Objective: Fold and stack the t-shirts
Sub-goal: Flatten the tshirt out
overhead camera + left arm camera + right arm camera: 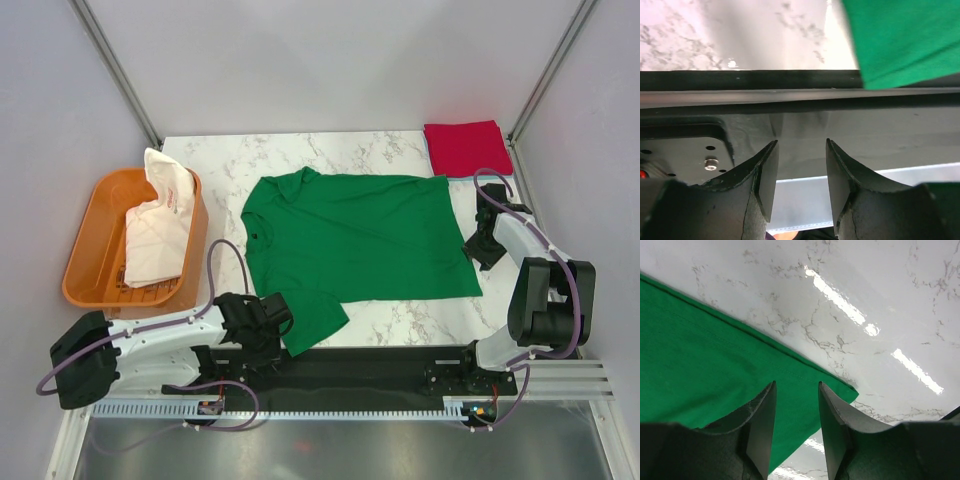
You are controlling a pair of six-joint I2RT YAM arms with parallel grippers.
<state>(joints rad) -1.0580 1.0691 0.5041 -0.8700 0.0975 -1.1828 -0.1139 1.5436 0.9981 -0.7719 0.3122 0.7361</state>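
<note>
A bright green t-shirt (360,240) lies spread flat on the marble table, collar to the left and hem to the right. My left gripper (274,318) hovers by its near sleeve at the table's front edge. In the left wrist view that gripper (801,150) is open and empty, with green cloth (900,40) at the upper right. My right gripper (477,247) is at the hem's right edge. Its wrist view shows it (796,390) open just above the hem corner (715,375), holding nothing. A folded red t-shirt (462,147) lies at the back right. A white t-shirt with red print (160,220) sits in the tub.
An orange plastic tub (88,250) stands at the left, partly off the table edge. The black base rail (800,100) runs along the near edge under the left gripper. Grey walls enclose the table on three sides.
</note>
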